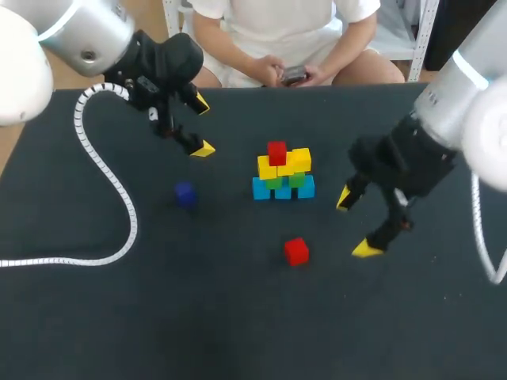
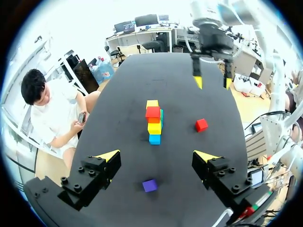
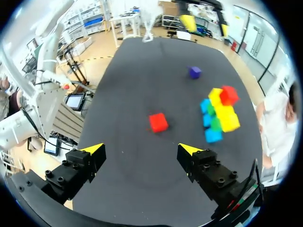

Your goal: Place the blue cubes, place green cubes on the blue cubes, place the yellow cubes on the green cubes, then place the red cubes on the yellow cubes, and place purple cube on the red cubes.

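Black table [image 1: 238, 317] carries a small stack [image 1: 283, 172] near its middle. The stack has blue cubes [image 1: 306, 188] in the bottom row, green cubes [image 1: 297, 180] on them and yellow cubes [image 1: 300, 160] over the green. A single top red cube [image 1: 276, 152] rests on the yellow layer.

A loose red cube [image 1: 296, 251] lies flat on the table, on the near side of the stack and well apart from it. The purple cube [image 1: 185, 194] sits alone on the table to the left of the stack, also apart from it.

The left gripper [image 1: 202, 127] hangs above the table on the far left, its fingers spread wide and holding nothing. In its wrist view the purple cube lies on the table below the gap between the fingers, touching neither, and the stack stands farther ahead.

The right gripper [image 1: 356, 224] is to the right of the stack, between it and the table's right edge. Its fingers are also spread wide and empty. In its wrist view the loose red cube lies ahead of the open fingers, clear of both tips, with the stack off to one side beyond it.

A white ribbed cable [image 1: 103, 174] trails from the left arm in a loop across the left part of the table.
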Action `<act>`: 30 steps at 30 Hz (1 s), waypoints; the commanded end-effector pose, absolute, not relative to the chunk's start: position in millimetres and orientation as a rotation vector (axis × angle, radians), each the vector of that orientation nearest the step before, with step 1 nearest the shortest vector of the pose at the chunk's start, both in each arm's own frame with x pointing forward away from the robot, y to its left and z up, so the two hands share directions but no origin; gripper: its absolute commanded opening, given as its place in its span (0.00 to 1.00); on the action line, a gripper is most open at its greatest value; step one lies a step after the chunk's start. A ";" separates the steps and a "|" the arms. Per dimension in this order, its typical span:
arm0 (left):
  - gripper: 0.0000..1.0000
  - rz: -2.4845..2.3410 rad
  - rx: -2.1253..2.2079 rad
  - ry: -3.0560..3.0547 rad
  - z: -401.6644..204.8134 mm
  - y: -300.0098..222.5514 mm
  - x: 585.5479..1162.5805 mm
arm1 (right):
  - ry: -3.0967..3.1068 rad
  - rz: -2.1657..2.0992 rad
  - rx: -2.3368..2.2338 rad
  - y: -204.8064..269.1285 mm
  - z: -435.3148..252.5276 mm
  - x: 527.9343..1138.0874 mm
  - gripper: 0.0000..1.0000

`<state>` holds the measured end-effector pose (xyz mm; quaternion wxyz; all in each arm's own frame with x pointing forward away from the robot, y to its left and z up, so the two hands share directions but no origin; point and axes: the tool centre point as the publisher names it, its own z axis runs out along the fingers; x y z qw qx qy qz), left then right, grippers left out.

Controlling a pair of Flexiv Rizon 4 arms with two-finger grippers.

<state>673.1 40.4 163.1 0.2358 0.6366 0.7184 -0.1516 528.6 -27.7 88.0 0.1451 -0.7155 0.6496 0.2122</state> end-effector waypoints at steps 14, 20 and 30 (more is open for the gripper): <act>1.00 -0.419 1.748 1.968 163.3 41.3 673.4 | 1.796 0.361 -2.343 36.2 59.0 507.3 1.00; 1.00 -0.419 1.748 1.968 163.3 41.3 673.4 | 1.796 0.345 -2.386 44.0 47.2 519.6 1.00; 1.00 -0.419 1.748 1.968 163.3 41.3 673.4 | 1.777 0.320 -2.411 41.6 37.5 537.4 1.00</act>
